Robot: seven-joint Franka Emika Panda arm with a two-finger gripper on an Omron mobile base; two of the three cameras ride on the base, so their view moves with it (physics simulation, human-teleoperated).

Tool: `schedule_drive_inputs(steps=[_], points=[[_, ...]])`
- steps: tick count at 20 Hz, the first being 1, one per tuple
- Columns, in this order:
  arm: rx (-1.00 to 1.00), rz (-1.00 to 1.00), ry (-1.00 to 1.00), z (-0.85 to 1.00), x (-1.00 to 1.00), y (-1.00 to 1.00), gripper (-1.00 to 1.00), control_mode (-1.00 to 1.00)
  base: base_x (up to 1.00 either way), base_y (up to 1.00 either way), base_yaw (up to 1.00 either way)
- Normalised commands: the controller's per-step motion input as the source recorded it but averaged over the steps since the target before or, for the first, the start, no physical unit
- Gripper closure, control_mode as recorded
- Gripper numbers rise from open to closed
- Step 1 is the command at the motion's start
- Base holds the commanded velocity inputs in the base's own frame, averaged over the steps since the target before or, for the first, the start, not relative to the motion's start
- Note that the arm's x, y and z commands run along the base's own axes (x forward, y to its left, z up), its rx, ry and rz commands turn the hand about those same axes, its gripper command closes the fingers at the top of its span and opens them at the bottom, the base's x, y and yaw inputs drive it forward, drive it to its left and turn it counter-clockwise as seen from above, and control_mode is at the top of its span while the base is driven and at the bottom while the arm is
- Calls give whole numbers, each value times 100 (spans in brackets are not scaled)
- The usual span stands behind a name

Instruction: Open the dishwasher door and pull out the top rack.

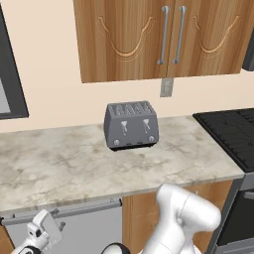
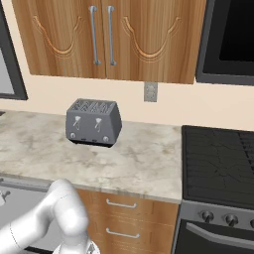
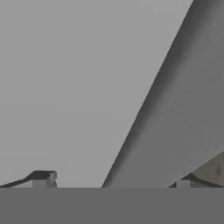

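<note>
I see my pincer (image 3: pixel 113 183) spread wide and empty, pressed close to the dishwasher door (image 1: pixel 94 229) at the lower left of the left base view; its bar handle (image 3: pixel 175 109) crosses diagonally between the fingertips.

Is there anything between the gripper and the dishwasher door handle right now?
Nothing visible. In the hand view the open gripper faces the dishwasher door close up, with the bar handle crossing between the fingertips. In the left base view the handle under the counter edge looks unobstructed.
</note>
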Motion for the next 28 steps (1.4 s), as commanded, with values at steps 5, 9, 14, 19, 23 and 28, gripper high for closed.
schedule_drive_inputs(steps=[5, 9, 14, 19, 23, 28], points=[[0, 8, -1, -56, 39, 0, -100, -100, 0, 0, 0], [0, 10, 0, -63, 31, 0, -100, -100, 0, 0, 0], [1, 15, 0, -44, 19, 0, 100, -100, 0, 0, 0], [3, 21, 1, -42, 32, -2, 100, -100, 0, 0, 0], [9, 22, 3, -36, 15, -8, 100, -100, 0, 0, 0], [14, 16, 10, -37, -23, 0, 100, -100, 0, 0, 0]])
